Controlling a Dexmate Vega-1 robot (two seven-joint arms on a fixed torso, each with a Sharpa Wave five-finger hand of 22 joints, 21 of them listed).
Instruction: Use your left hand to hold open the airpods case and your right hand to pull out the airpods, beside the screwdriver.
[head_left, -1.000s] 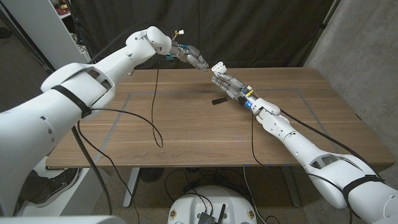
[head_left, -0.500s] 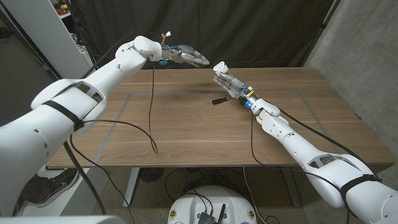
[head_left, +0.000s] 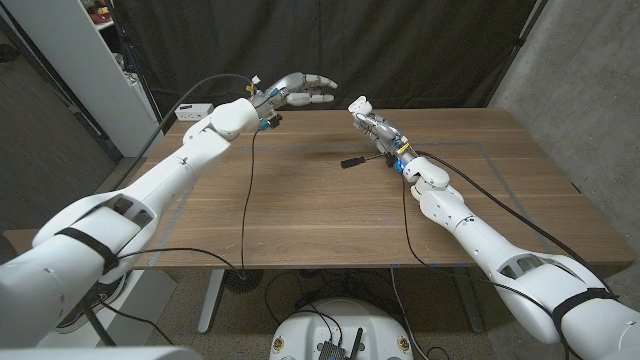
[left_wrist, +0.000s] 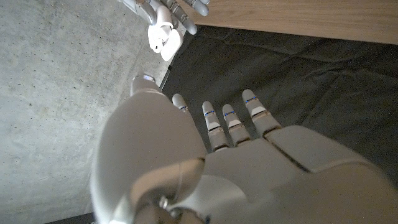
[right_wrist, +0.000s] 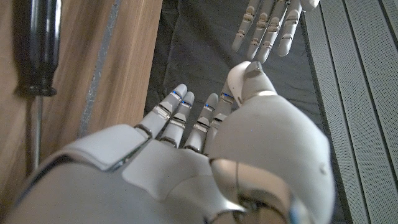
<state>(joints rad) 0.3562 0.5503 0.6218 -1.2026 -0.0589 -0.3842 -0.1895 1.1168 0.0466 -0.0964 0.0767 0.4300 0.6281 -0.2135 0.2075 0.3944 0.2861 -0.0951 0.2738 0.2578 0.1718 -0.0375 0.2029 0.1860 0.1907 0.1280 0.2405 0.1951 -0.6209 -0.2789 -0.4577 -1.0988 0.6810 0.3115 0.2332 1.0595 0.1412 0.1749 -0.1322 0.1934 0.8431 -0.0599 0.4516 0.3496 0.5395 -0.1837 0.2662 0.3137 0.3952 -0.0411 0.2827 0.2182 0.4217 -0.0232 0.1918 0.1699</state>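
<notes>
Head view, case: small white rounded plastic airpods case (head_left: 356, 104) pinched at fingertips of right hand (head_left: 372, 124), raised above far table edge.
Head view, left hand: left hand (head_left: 300, 88) part open, holding nothing, raised over far side of brown wooden table (head_left: 300, 210), apart from case.
Head view, screwdriver: black-handled screwdriver with thin metal shaft (head_left: 356, 160) flat on table, just below right hand.
Head view, room: bare wood between the arms; far edge close behind both hands, black curtain beyond.
Left wrist view, case: lid looks open, white earbud visible inside; case (left_wrist: 163, 37) gripped in right hand's fingers (left_wrist: 184, 11), ahead of left hand's straight fingers (left_wrist: 231, 121).
Left wrist view, risk: roles reversed against task; judged that a hand-over in mid-air could drop case past far edge.
Right wrist view, grip: thumb (right_wrist: 249, 78) curled towards fingers; case itself partly visible behind thumb tip.
Right wrist view, screwdriver: black handle (right_wrist: 36, 43) alongside, on wood near table edge.
Right wrist view, risk: left hand (right_wrist: 267, 25) nearby; fingers could collide on approach, light pinch could slip.
</notes>
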